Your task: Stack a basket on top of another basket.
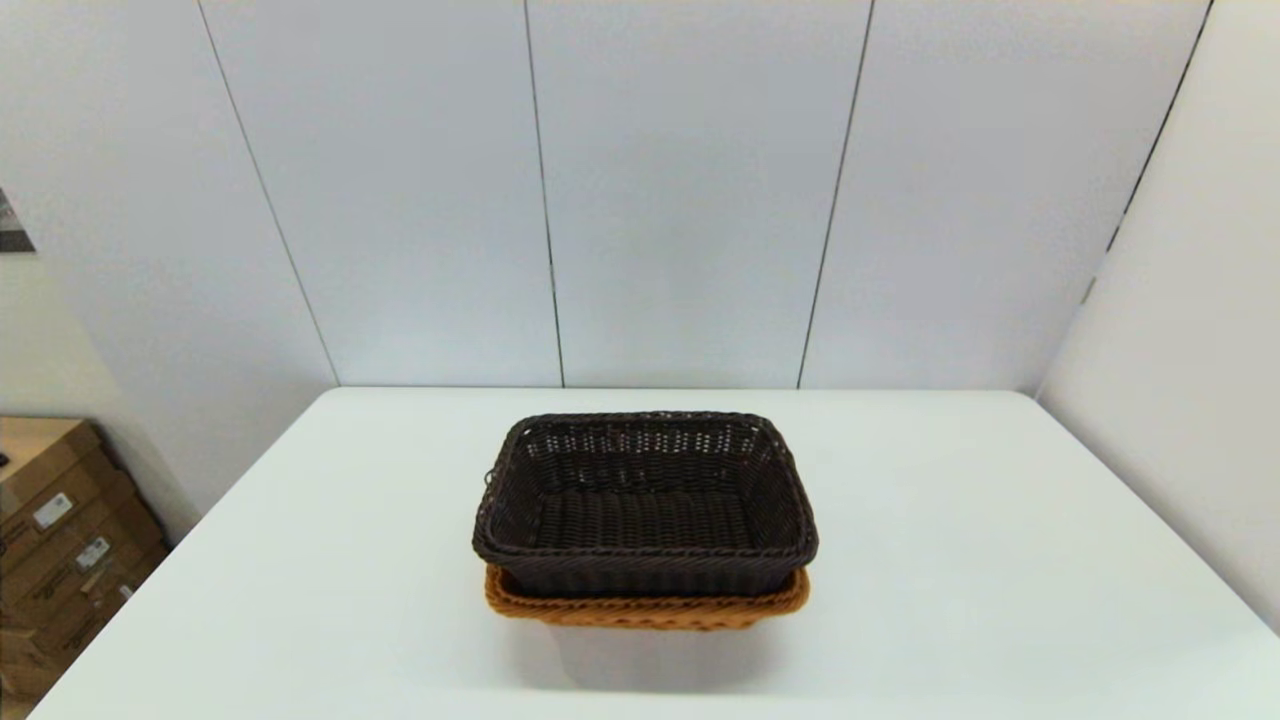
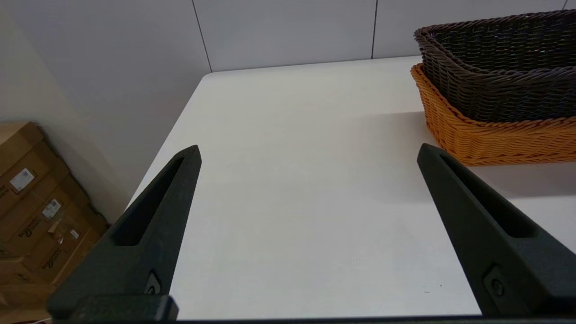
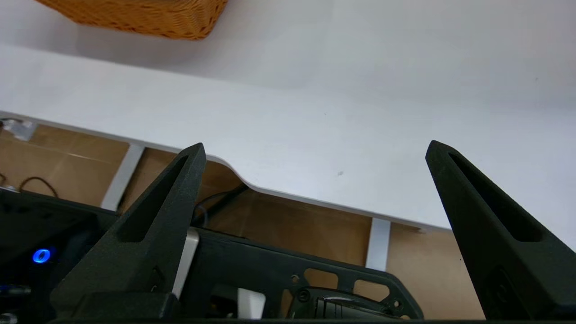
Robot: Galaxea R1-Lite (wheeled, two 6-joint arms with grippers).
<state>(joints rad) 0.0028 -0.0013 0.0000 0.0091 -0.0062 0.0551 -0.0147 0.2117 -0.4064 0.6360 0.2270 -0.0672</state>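
The dark brown basket (image 1: 645, 500) sits nested inside the orange-tan basket (image 1: 648, 610) at the middle of the white table (image 1: 1000, 560); only the tan rim and lower front wall show beneath it. In the left wrist view the same pair appears, dark basket (image 2: 499, 67) over tan basket (image 2: 495, 135). My left gripper (image 2: 308, 150) is open over bare table, off to the side of the baskets, holding nothing. My right gripper (image 3: 315, 148) is open and empty near the table's front edge, with a corner of the tan basket (image 3: 144, 15) far off. Neither arm shows in the head view.
Cardboard boxes (image 1: 60, 540) stand on the floor to the left of the table. Grey wall panels (image 1: 680, 200) close the far side and the right. The robot's dark base (image 3: 270, 279) lies below the table's front edge (image 3: 252, 186).
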